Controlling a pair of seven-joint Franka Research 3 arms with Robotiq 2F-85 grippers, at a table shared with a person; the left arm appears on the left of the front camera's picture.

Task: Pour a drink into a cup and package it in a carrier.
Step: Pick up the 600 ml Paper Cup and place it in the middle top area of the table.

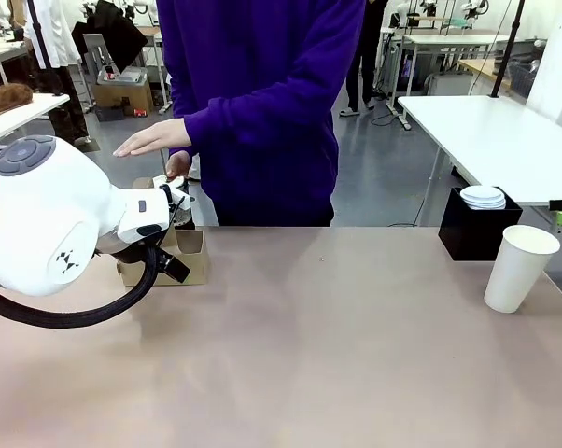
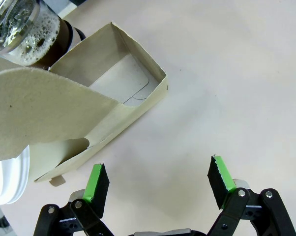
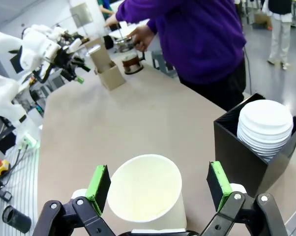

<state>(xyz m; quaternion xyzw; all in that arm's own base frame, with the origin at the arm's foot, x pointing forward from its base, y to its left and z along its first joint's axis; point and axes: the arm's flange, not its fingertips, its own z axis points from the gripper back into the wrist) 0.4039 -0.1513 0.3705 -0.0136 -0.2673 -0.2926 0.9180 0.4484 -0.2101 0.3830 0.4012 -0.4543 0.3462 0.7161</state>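
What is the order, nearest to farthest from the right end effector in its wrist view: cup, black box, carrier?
1. cup, within the open right end effector.
2. black box, just beside, right.
3. carrier, far off, upper left.

Cup (image 1: 521, 266) plain white, no print. Carrier (image 1: 192, 266) brown cardboard, paler inside. Table (image 1: 337, 355) tan-beige. Person's sleeve (image 1: 262, 103) deep purple. Lid box (image 1: 468, 233) blk, lids (image 1: 484, 196) white. Left arm (image 1: 48, 215) white w/ blk cable (image 1: 66, 317). Left gripper (image 2: 158, 169) blk, green pads (image 2: 95, 179) (right gripper (image 3: 158, 172) same). Drink (image 2: 40, 44) brownish, pale froth.
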